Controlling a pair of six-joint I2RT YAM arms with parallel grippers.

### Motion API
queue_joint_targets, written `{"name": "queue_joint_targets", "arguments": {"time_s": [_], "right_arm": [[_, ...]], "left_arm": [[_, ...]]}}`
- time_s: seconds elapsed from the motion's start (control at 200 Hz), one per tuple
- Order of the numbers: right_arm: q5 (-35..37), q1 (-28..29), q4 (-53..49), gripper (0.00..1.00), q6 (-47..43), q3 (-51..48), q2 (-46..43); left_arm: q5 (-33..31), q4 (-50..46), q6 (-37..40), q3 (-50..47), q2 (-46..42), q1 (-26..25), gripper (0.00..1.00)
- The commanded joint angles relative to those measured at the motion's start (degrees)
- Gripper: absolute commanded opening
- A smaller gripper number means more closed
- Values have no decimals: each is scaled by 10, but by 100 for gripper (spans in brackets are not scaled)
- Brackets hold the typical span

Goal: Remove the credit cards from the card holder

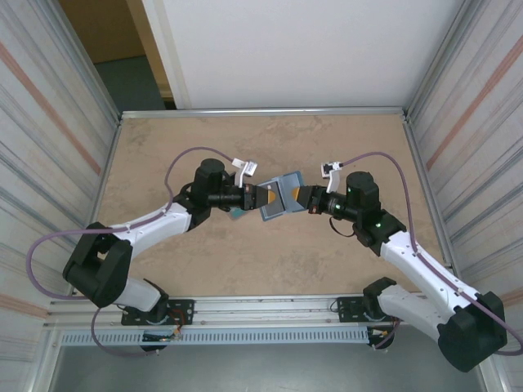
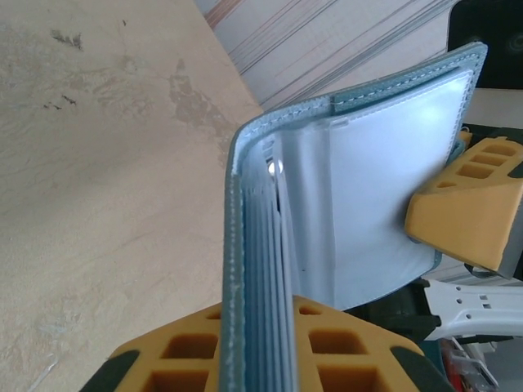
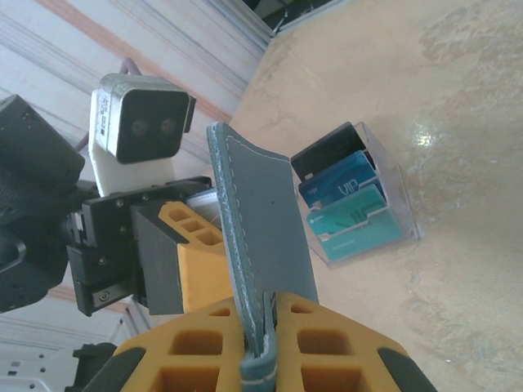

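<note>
The card holder [image 1: 279, 196], a teal-blue bifold wallet, hangs open above the table between both arms. My left gripper [image 1: 263, 196] is shut on its left flap. In the left wrist view that flap [image 2: 261, 269] runs edge-on between my yellow fingers [image 2: 343, 347], its pale pocket layers stacked tight. My right gripper [image 1: 301, 197] is shut on the other flap [image 3: 261, 220], clamped at its edge between the yellow pads [image 3: 327, 343]. Three credit cards [image 3: 347, 204], black, blue and teal, stand in a clear plastic stand on the table below. Whether the pockets hold anything I cannot tell.
The clear stand [image 3: 400, 192] sits on the beige table [image 1: 270, 269] under the left gripper, a teal corner [image 1: 235, 215] showing from above. Striped walls [image 1: 57, 147] close in the left and right sides. A rail [image 1: 270, 306] runs along the near edge.
</note>
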Motion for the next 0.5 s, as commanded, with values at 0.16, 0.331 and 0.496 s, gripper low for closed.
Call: {"name": "queue_joint_targets", "arguments": {"time_s": [0.16,0.331,0.496], "right_arm": [[100,-1,-104,61,-13,26,-18],[215,-6,-209,85,-20,54,-18],[255,-7,-249,99,-13,65,-12]], "left_arm": [[-48,-62,33,-11,-1,-3,0],[-79,-125,58,-7,-2,-17,0],[-151,-226,87,23,11,-63,0]]}}
